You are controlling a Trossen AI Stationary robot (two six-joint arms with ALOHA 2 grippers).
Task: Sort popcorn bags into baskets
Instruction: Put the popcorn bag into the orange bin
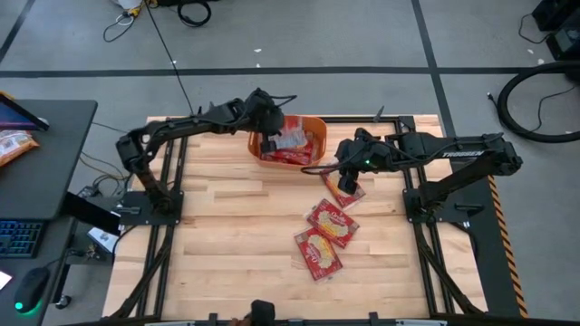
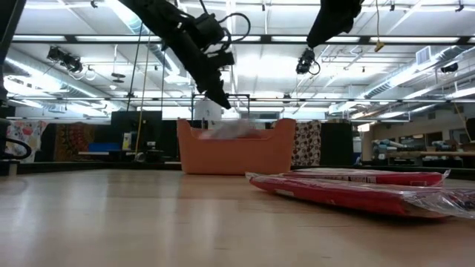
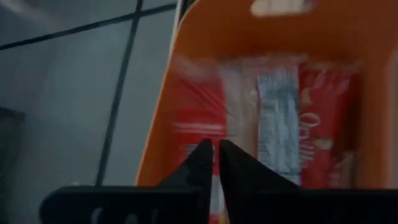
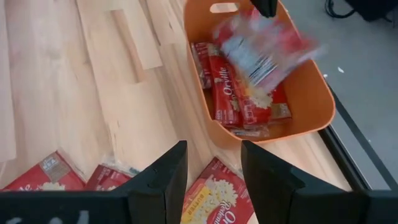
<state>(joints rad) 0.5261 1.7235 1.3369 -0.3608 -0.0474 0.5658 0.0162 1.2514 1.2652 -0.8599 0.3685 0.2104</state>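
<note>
Bench (image 1: pixel 236 235): pale wood planks, smooth, low satin sheen; dark metal frame round edges.
Basket (image 4: pixel 314 93): orange plastic, smooth, matt to slightly shiny.
Popcorn bags (image 1: pixel 326 226): glossy red plastic film, crinkled, catching light; printed paper-like labels.
Right end effector (image 4: pixel 213 180): black fingers, matt, hard plastic look.
Left end effector (image 3: pixel 214 165): same matt black.
Floor (image 1: pixel 362 36): grey, dull, smooth.

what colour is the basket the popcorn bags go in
Orange, plain with no pattern. The basket shows best in the right wrist view.
</note>
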